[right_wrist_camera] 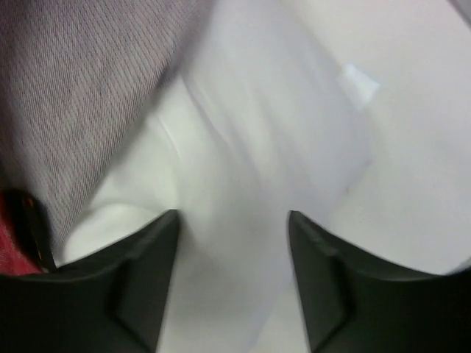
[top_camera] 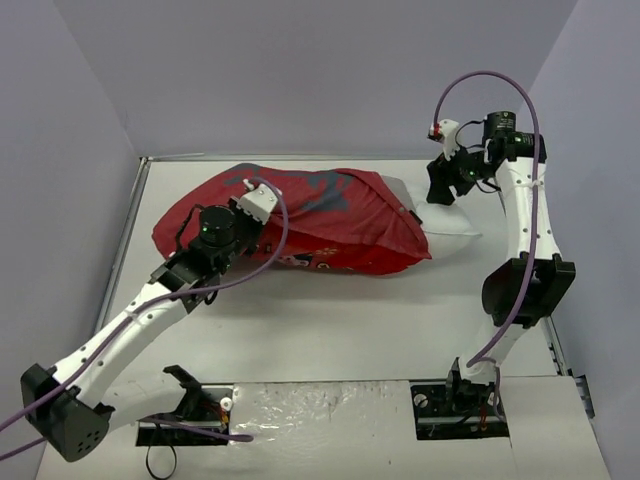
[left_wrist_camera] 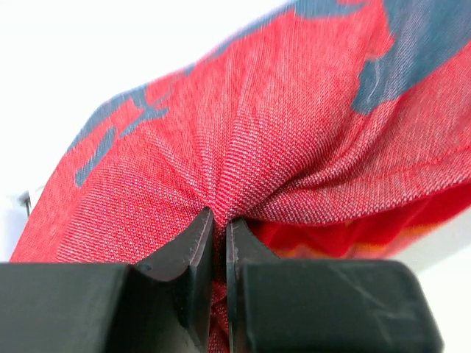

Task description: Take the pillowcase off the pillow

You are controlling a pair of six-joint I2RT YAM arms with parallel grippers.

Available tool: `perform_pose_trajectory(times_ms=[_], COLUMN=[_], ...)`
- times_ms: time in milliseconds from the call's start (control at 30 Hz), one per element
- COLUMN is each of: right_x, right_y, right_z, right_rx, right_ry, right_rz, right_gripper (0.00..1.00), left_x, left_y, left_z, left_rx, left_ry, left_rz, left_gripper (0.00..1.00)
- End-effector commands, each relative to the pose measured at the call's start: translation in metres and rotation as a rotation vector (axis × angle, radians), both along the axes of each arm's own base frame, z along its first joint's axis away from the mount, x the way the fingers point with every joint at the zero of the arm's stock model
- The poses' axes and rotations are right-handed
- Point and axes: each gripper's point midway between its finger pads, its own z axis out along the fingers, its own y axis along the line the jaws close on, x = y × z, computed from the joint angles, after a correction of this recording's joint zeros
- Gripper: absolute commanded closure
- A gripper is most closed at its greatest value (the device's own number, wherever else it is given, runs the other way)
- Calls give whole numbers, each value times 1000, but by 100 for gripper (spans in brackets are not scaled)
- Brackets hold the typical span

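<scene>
Now | left gripper [left_wrist_camera: 219, 220]: jaws pinched tight on a bunched fold of the pillowcase [left_wrist_camera: 280, 125] | right gripper [right_wrist_camera: 234, 220]: jaws apart, just above the bare white end of the pillow [right_wrist_camera: 243, 132] | pillow mostly inside the pillowcase, lying along the far edge of the table [top_camera: 330, 340], white end toward the far-right corner

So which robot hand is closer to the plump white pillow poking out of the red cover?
Right. The right gripper sits open over the bare end of the plump white pillow. The left gripper pinches the red printed fabric pillowcase, well away from that bare end.
</scene>
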Motion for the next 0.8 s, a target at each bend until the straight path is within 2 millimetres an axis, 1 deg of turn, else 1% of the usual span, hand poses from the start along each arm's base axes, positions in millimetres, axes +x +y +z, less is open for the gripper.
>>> perform_pose_trajectory(times_ms=[0, 33, 67, 100, 133, 167, 200, 233, 267, 300, 333, 367, 400, 433, 500, 533, 567, 600, 633, 667, 700, 733, 767], right_x=[-2, -3, -7, -13, -20, -27, -40, -50, -59, -74, -83, -83, -87, -92, -100, -101, -103, -104, -103, -100, -97, -94, -86], right_y=[6, 10, 14, 24, 34, 41, 57, 63, 64, 75, 72, 71, 68, 69, 70, 75, 75, 70, 75, 74, 73, 69, 73], right_z=[50, 60, 79, 86, 95, 99, 97, 99, 93, 71, 73, 70, 57, 63, 63, 64, 60, 53, 40, 33, 27, 13, 11], right_rx=[-36, -43, -56, -66, -92, -110, -130, -186, -250, -295, -340, -393, -427, -447, -464, -465, -479, -532, -550, -558, -558, -576, -565], right_ry=[-126, -156, -211, -225, -262, -277, -269, -313, -313, -272, -312, -357, -354, -396, -392, -388, -376, -362, -351, -340, -321, -289, -304], right_rz=[7, 28, 44, 77, 135, 172, 241, 343, 402, 498, 539, 607, 658, 695, 762, 760, 769, 787, 800, 773, 725, 691, 654], right_gripper=[38, 34, 31, 26, 25, 24, 18, 16, 15, 11, 11, 11, 10, 10, 10, 10, 10, 10, 11, 11, 11, 11, 10], left_x=[-10, -11, -10, -10, -9, -8, -7, -6, -4, -3, -4, -3, -1, -1, 2, 2, 3, 3, 4, 3, 4, 4, 4], left_y=[30, 34, 43, 45, 52, 56, 57, 60, 66, 68, 68, 70, 76, 77, 83, 84, 84, 86, 87, 84, 84, 84, 82], left_z=[60, 61, 63, 62, 59, 58, 59, 58, 57, 57, 58, 58, 58, 58, 57, 59, 59, 60, 62, 63, 64, 66, 66], left_rx=[-215, -232, -244, -255, -245, -240, -240, -238, -236, -239, -263, -275, -283, -291, -304, -311, -316, -320, -323, -333, -339, -346, -356], left_ry=[-32, -21, -6, 10, 26, 33, 37, 42, 46, 44, 50, 53, 53, 58, 66, 66, 67, 64, 62, 68, 68, 65, 71], left_rz=[127, 142, 170, 170, 191, 201, 204, 210, 227, 227, 225, 232, 248, 242, 255, 254, 254, 261, 264, 243, 244, 242, 234], left_gripper=[98, 98, 98, 98, 98, 98, 98, 98, 98, 98, 98, 98, 98, 98, 98, 98, 98, 98, 98, 98, 98, 98, 98])
